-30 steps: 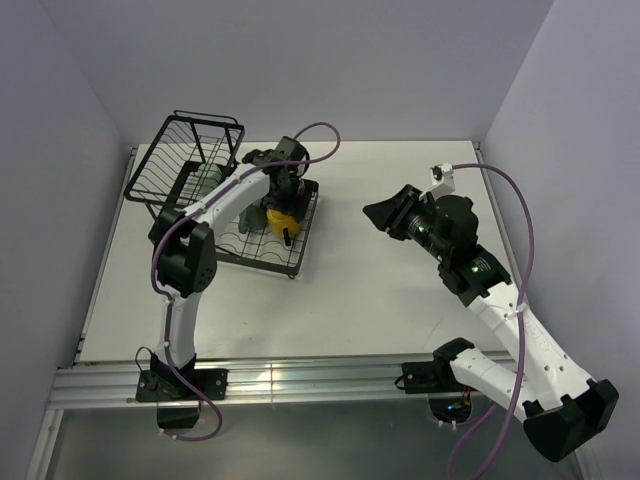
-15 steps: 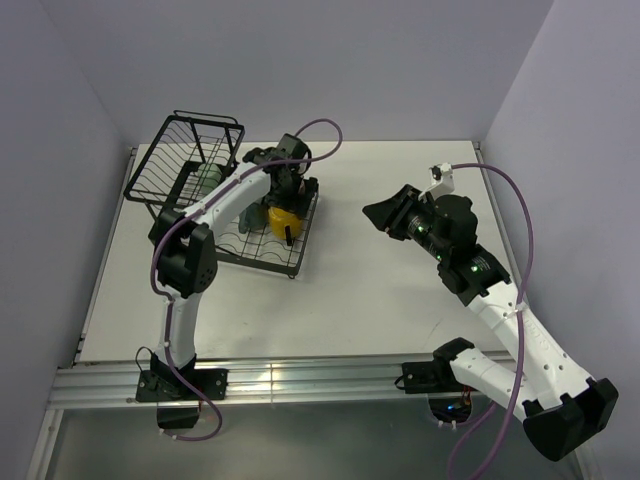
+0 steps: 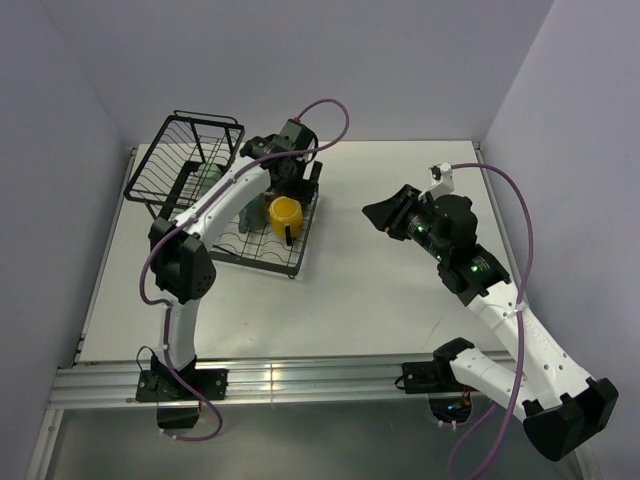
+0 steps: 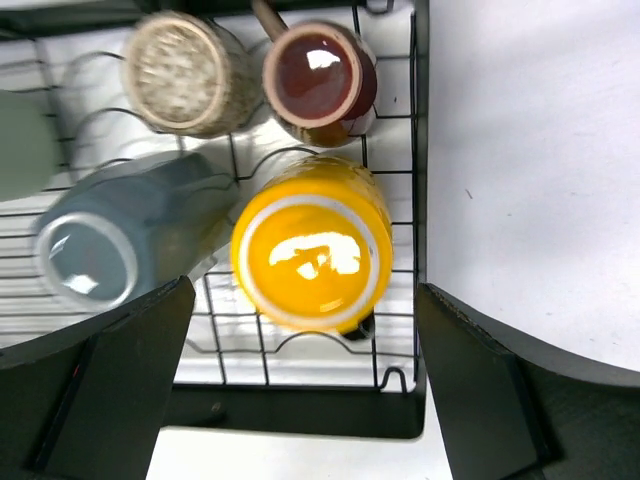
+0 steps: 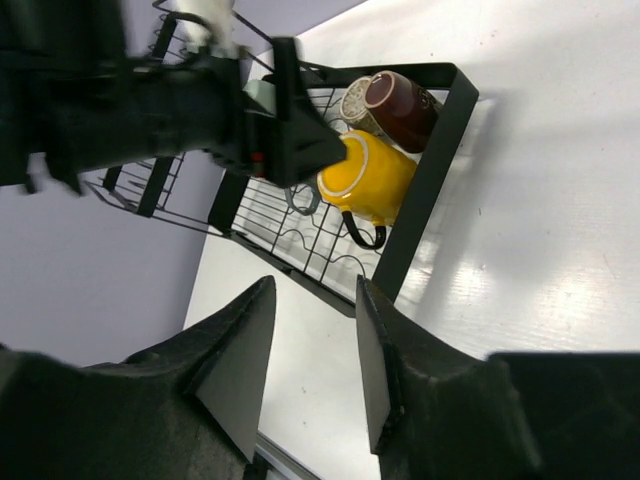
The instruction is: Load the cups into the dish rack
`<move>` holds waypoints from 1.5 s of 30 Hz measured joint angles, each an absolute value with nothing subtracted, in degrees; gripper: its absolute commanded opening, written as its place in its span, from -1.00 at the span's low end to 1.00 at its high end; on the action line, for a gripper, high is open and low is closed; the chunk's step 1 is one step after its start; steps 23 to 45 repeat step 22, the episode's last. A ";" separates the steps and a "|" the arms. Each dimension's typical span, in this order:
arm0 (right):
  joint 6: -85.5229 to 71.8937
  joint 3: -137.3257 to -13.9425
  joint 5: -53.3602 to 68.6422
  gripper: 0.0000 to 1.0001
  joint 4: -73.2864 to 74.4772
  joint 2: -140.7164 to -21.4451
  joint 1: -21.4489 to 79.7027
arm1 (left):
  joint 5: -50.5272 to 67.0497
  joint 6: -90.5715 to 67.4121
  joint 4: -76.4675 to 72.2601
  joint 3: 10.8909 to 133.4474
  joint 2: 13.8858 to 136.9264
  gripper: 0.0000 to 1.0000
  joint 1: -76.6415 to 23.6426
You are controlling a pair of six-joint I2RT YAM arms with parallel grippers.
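The dish rack (image 3: 305, 238) (image 4: 420, 150) lies at the back left of the table. In its flat tray the yellow mug (image 4: 312, 255) (image 3: 285, 217) (image 5: 372, 178) stands upside down, free. Beyond it are the dark brown mug (image 4: 322, 80) (image 5: 402, 108) and the beige speckled cup (image 4: 180, 72). A grey-blue cup (image 4: 100, 250) lies beside the yellow one. A pale green cup (image 3: 207, 180) sits by the tall basket. My left gripper (image 3: 298, 178) (image 4: 305, 400) hovers open over the tray's edge, empty. My right gripper (image 3: 380, 215) (image 5: 310, 350) hangs open and empty, right of the rack.
The rack's tall wire basket (image 3: 185, 155) rises at the far left against the wall. Bare white tabletop (image 3: 380, 290) spreads between the rack and the right arm. A purple cable (image 3: 330, 110) loops above the left wrist.
My left gripper has drawn up and back from the yellow mug, which stays upside down in the tray and now shows fully. The right arm has not moved.
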State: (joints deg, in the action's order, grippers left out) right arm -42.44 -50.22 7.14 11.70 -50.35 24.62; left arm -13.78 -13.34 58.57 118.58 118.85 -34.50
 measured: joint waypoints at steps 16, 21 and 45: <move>-38.22 -50.39 2.55 1.00 15.38 -41.06 24.62 | -13.28 -16.71 39.66 86.30 63.61 0.98 -40.95; -36.60 -50.37 0.12 1.00 15.57 -36.69 24.62 | -9.56 -17.37 34.85 81.19 59.70 0.99 -40.95; -36.25 -50.37 -0.40 1.00 15.59 -36.05 24.62 | -8.82 -17.52 34.13 80.23 59.81 0.98 -40.95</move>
